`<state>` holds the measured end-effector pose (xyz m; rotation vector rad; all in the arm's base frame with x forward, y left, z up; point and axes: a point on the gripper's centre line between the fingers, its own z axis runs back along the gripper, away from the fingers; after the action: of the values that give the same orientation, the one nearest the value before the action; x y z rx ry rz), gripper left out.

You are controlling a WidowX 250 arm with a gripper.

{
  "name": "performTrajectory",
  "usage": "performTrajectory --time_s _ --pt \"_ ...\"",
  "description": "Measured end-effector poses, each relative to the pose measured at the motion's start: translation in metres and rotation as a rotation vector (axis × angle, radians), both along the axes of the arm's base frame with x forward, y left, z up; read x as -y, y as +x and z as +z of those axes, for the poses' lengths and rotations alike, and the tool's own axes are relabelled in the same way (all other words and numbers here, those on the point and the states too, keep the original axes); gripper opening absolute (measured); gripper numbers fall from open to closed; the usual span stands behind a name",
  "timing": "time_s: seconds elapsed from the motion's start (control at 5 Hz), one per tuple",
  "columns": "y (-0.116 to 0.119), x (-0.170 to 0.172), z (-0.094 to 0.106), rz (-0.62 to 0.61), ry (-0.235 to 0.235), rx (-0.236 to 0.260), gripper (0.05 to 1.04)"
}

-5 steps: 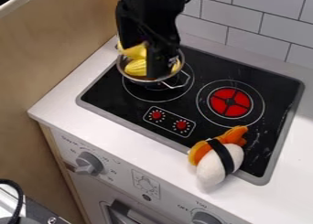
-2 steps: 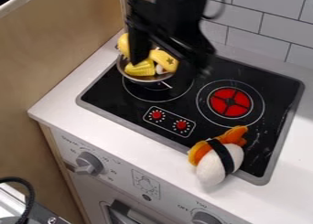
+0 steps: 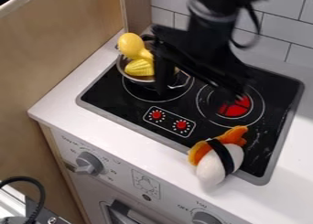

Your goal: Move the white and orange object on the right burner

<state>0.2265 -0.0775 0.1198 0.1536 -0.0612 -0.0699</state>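
We see the black gripper (image 3: 198,93) hanging over the cooktop (image 3: 103,94), its two fingers spread wide with a gap between them. One finger stands in front of the left burner (image 3: 137,94), beside the pan (image 3: 129,76); the other hides part of the red centre of the right burner (image 3: 235,109). We can't tell how high they are above the glass.

The pan sits on the left burner, toward the cooktop's rear left corner. In it we see a ridged yellow toy (image 3: 139,68) and a smooth, rounded yellow toy (image 3: 131,45) sticking up past the rim.

Our white and orange object (image 3: 210,169) lies across the cooktop's front edge, near its front right corner. Its orange tail points back over the black glass, close to the right burner's outer ring, while its white end rests on the white counter (image 3: 56,103). A black band (image 3: 223,155) wraps its middle.

Two red knobs (image 3: 157,114) sit in an outlined panel by the cooktop's front edge. Below the counter's front edge we see a grey dial (image 3: 89,164).
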Motion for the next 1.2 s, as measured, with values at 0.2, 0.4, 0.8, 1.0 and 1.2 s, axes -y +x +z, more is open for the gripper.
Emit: performTrajectory --time_s 0.2,0.4,0.8,1.0,1.2 --pt "-0.005 0.016 -0.01 0.002 -0.015 0.017 0.998" --pt "-0.01 0.028 -0.022 0.01 -0.022 0.043 0.998" --pt "-0.016 0.03 -0.034 -0.011 -0.008 0.066 0.998" --pt "-0.018 0.029 -0.044 -0.007 -0.01 0.081 0.998" --pt "-0.017 0.03 -0.055 -0.014 -0.014 0.103 0.998"
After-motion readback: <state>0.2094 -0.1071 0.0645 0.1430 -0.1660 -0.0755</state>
